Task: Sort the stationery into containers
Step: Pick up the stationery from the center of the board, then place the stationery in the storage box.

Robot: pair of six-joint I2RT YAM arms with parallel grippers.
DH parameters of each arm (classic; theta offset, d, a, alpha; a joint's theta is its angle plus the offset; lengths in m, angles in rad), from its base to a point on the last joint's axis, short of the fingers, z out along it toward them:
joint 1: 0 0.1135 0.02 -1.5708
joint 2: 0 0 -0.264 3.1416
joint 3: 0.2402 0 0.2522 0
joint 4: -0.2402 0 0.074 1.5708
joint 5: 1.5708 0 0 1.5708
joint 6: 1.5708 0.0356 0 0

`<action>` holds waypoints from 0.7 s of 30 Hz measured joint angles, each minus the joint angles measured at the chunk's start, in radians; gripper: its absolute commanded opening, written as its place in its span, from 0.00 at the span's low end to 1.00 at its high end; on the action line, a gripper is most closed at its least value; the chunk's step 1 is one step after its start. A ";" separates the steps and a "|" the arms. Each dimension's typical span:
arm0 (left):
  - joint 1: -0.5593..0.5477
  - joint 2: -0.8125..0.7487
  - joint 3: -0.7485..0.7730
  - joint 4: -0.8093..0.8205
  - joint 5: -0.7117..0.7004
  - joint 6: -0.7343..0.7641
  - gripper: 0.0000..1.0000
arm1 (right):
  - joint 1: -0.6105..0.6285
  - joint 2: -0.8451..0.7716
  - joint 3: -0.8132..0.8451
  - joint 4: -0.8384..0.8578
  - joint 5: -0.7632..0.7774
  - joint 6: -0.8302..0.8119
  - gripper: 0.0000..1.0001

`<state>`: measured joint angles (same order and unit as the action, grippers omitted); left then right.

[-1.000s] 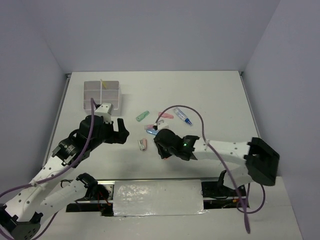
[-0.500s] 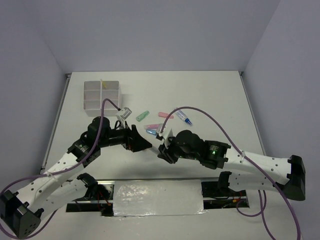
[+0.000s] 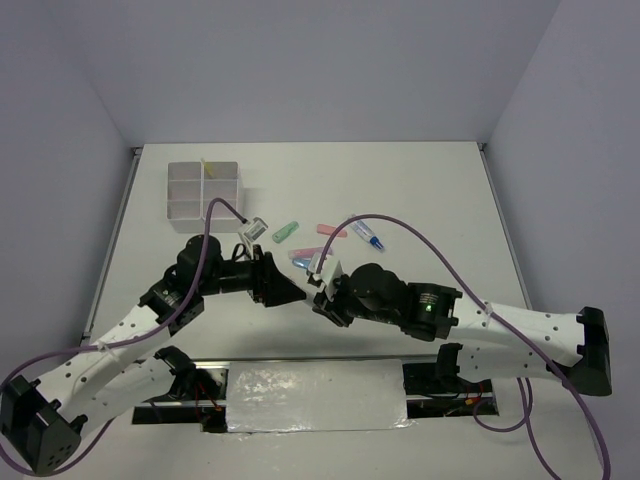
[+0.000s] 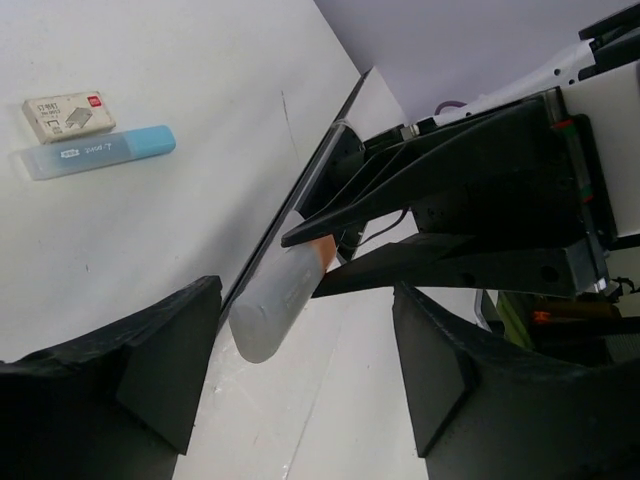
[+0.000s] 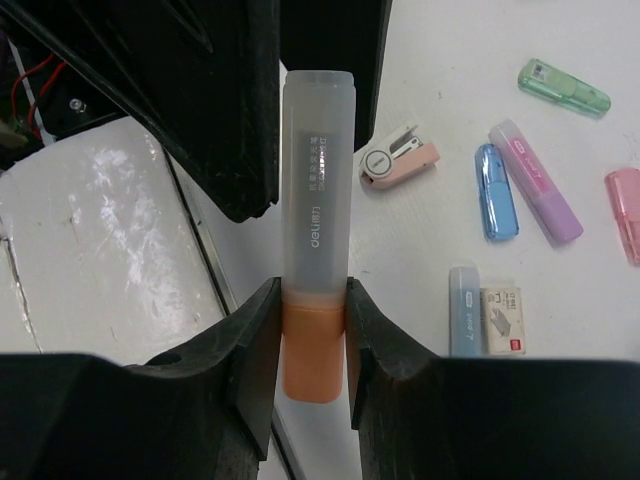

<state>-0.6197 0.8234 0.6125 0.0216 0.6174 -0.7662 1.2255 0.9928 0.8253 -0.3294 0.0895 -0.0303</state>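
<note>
Most of the stationery lies loose on the white table (image 3: 430, 190), so the sorting looks barely begun. Container block (image 3: 190, 205), far left corner: one thin yellow stick (image 3: 205, 167) stands at its back edge, apparently inside. Nothing else shows in the four cells.

Out on the table, well apart from the block: green capped stick (image 5: 565, 88), pink mini stapler (image 5: 400, 160), blue stick (image 5: 497, 192) just beside a purple stick (image 5: 535, 182), pink stick (image 5: 625, 215), pale blue stick (image 5: 465, 310) beside a small staple box (image 5: 502, 320), blue-tipped clear pen (image 3: 367, 236).

Orange highlighter (image 5: 316, 180) is off the table, in the air between the arms near the front edge. Right gripper (image 5: 312, 330) clamps its orange barrel. Left gripper (image 4: 305, 300) stands spread, one finger either side of the cap, not touching. Reads as a hand-over not yet made.

Highlighter: smooth rounded plastic, frosted translucent cap with grey print, opaque orange body. Sticks: glossy, pastel, round-edged. Container walls thin, milky, square-celled. Gripper fingers matte black, wedge-shaped.
</note>
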 measured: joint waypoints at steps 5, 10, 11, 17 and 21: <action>0.000 0.013 0.000 0.001 0.006 -0.003 0.57 | 0.011 -0.002 0.001 0.000 0.031 -0.010 0.00; 0.002 0.013 0.000 0.002 -0.001 -0.002 0.26 | 0.022 -0.007 0.001 -0.002 0.056 -0.016 0.00; 0.002 0.014 0.000 0.004 0.001 -0.008 0.22 | 0.023 -0.009 0.001 -0.002 0.061 -0.018 0.00; 0.002 0.030 0.005 0.020 0.002 -0.023 0.00 | 0.028 -0.009 0.001 -0.005 0.083 -0.024 0.00; 0.002 0.041 0.016 0.021 0.001 -0.021 0.00 | 0.029 -0.014 0.000 -0.005 0.093 -0.027 0.00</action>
<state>-0.6178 0.8646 0.6289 0.0429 0.6182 -0.7876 1.2549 0.9783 0.8257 -0.3344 0.1822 -0.0574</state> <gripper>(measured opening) 0.313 0.347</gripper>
